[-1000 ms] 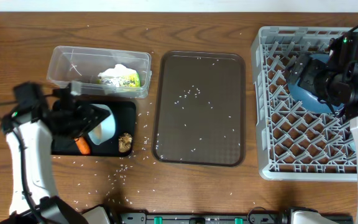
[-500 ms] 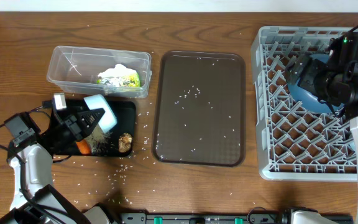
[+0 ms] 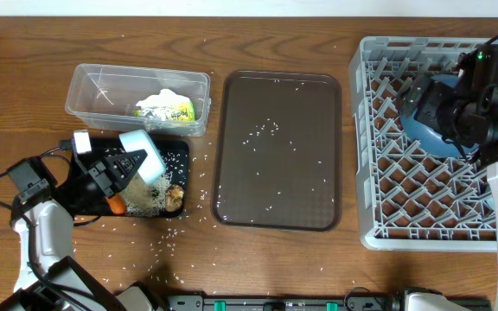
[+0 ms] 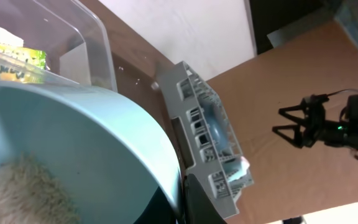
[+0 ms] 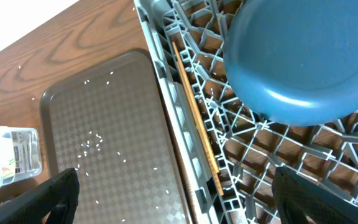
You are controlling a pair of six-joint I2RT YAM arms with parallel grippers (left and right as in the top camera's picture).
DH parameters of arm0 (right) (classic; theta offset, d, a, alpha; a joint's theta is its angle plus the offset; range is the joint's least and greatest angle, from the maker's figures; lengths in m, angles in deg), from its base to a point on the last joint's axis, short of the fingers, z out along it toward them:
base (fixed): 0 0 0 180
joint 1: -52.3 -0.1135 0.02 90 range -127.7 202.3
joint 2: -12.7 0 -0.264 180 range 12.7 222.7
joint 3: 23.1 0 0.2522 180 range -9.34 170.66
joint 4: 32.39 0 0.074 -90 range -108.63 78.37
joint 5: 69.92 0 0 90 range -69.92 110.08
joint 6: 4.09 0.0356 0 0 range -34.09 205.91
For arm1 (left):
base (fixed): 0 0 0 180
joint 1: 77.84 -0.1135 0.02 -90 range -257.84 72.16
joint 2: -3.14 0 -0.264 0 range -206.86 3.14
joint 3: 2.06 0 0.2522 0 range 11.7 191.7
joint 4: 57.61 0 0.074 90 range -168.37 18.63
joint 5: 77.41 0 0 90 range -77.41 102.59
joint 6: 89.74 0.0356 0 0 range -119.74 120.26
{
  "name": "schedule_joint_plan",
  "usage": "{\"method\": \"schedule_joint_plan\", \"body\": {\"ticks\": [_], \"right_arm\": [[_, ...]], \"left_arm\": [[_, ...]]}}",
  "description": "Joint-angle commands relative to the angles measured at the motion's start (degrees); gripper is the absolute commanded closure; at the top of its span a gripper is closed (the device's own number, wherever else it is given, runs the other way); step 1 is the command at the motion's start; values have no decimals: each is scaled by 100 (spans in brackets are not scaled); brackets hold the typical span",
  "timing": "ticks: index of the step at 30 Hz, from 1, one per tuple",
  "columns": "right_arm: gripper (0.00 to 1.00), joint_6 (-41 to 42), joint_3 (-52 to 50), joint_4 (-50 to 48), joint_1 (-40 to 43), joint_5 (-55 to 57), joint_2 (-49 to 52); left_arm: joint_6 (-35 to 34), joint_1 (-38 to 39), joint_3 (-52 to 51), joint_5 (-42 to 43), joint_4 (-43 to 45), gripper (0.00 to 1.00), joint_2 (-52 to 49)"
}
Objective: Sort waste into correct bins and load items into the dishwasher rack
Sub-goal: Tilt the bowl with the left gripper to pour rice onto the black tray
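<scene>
More rice (image 3: 148, 201) in black tub (image 3: 183, 178); L tool (image 3: 124, 165) grips cup (image 3: 140, 147), R tool (image 5: 179, 196) open; wood table (image 3: 275, 43).

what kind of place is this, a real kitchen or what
Probably a robot lab bench staged for dish clearing, not a kitchen: robot arms at a wooden table, a dishwasher rack standing on it, and a cardboard panel behind.

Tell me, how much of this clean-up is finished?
Done: tissue and wrapper in the clear tub, carrot and brown lump in the black tub, dark-blue bowl in the rack. In hand: the left gripper tips a light-blue cup of rice over the black tub. Left: racking that cup, rice on tray and table.
</scene>
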Motion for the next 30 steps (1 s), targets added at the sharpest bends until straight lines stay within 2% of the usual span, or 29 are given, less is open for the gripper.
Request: {"method": "schedule_joint_plan", "body": {"ticks": [1,3,5,7,9,11,13,15,17,19,20,21,23,24,26,28,29,30], "right_arm": [[7,37,24,2,57,-2,-7],[7,31,24,9,57,-2,-7],[8,17,24,9,57,-2,-7],[7,17,24,7,57,0,-7],[7,17,24,9,57,-2,-7],[7,17,24,26,57,0,-7],[7,20,24,4,57,-2,-7],[7,20,24,7,57,-2,-7],[8,20,24,11,57,-4,-7],[8,22,24,13,57,-4,-7],[8,20,24,11,57,-4,-7],[8,22,24,11,57,-2,-7],[8,20,24,26,57,-2,-7],[8,22,24,22,57,-2,-7],[8,22,24,4,57,-4,-7],[8,22,24,9,57,-4,-7],[8,22,24,9,57,-4,-7],[8,22,24,22,57,-4,-7]], "left_arm": [[348,-74,-101,70,4,94,20],[343,-79,-127,2,4,94,-2],[350,-79,-162,289,4,94,-7],[476,-79,-212,-138,11,94,-15],[302,-79,-214,293,-90,94,-15],[481,-68,-219,-85,-85,93,-7],[177,-111,-216,-232,-85,94,-9],[245,-127,-221,-518,-96,94,-9],[236,-127,-221,256,-59,94,-9],[678,-98,-227,-164,-125,94,-9],[455,-103,-227,-466,-111,94,-42],[256,-131,-227,-240,-50,94,-66],[560,-133,-227,-83,-42,94,-72],[505,-133,-227,-136,-26,94,-72],[494,-138,-227,293,2,94,-72],[479,-138,-236,-317,4,94,-76],[192,-155,-236,-120,42,94,-81],[260,-160,-238,295,37,94,-81]]}}
